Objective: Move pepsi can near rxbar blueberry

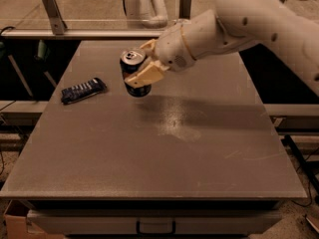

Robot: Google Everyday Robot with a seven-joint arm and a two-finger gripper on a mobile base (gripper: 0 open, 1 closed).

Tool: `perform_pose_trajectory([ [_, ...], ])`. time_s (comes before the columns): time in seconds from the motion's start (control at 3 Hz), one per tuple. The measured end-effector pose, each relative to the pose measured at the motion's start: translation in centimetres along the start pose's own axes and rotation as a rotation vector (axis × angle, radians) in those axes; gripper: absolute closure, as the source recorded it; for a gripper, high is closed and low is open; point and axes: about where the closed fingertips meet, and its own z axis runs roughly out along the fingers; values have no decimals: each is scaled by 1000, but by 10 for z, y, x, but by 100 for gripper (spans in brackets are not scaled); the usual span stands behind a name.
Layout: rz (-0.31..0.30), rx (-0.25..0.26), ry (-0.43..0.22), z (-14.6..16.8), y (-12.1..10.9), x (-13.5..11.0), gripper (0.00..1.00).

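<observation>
The pepsi can [133, 72] is dark blue with a silver top. My gripper [145, 62] is shut on it and holds it upright just above the grey table [159, 148], at the back left of centre. The white arm reaches in from the upper right. The rxbar blueberry [83, 90], a flat navy bar with pale lettering, lies on the table near its left edge, a short way left of the can.
A metal rail with upright posts [52, 9] runs behind the table's far edge. The orange-red soda can is hidden behind my arm. A drawer handle [155, 227] shows below the table's front edge.
</observation>
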Motion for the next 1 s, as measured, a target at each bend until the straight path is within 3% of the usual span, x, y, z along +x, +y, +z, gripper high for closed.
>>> perform_pose_trajectory([
  [0.33,-9,18,4,35,-33,-1,100],
  [0.67,6,30,6,54,-47,1,100],
  [1.0,31,25,-2,72,-51,0,82],
])
